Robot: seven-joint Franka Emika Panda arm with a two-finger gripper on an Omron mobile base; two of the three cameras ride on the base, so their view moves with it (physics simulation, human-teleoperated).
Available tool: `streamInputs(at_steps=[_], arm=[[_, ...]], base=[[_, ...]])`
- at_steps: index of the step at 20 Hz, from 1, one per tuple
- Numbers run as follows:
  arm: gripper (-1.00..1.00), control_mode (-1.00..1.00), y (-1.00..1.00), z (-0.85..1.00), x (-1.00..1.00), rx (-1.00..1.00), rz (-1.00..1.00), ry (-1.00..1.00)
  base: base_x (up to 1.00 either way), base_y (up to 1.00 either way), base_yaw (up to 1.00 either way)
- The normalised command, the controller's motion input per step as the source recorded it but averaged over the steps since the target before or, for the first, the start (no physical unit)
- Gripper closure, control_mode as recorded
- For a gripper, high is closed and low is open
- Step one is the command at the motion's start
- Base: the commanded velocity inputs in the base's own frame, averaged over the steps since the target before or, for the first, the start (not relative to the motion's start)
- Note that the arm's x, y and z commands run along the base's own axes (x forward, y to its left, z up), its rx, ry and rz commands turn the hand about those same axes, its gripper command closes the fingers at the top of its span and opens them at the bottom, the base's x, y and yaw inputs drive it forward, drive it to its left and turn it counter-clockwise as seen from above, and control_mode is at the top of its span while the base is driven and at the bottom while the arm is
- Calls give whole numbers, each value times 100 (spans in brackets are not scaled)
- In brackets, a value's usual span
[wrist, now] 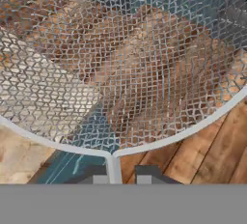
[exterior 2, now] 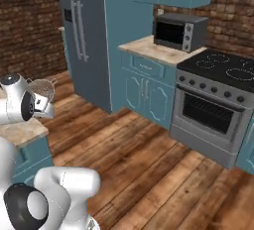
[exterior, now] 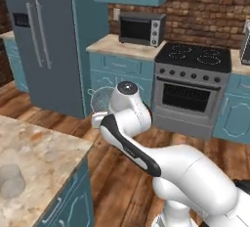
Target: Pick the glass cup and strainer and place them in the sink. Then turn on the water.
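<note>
While the claw [wrist: 118, 179] pinches the strainer [wrist: 120, 63] by its handle, the mesh hangs past the counter [exterior: 44, 147] edge over open floor. Near that counter's front edge, the cup [exterior: 10, 181] is faint and hard to make out.

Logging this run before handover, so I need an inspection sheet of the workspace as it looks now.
Surface: beige speckled stone counter, partly in view.
Job's things: clear glass tumbler standing on it; round silvery wire-mesh strainer lifted off the counter.
Clutter: nothing seen.
Tool: dark two-finger tool shut on strainer's thin wire handle.
Cables: nothing seen.
Surroundings: grey fridge, black microwave, steel oven, wooden floor, brick wall.
</note>
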Motion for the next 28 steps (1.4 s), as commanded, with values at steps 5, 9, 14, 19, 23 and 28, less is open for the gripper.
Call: streamInputs(at_steps=[5,9,14,19,23,28], arm=[[100,100,0,0,0,0,0,0],[100,100,0,0,0,0,0,0],[100,100,0,0,0,0,0,0],[100,100,0,0,0,0,0,0],[100,100,0,0,0,0,0,0],[100,100,0,0,0,0,0,0]], base=[[0,-51,-75],[0,-31,-74],[12,-18,-67],[48,0,-64],[55,0,-55],[63,0,-54]])
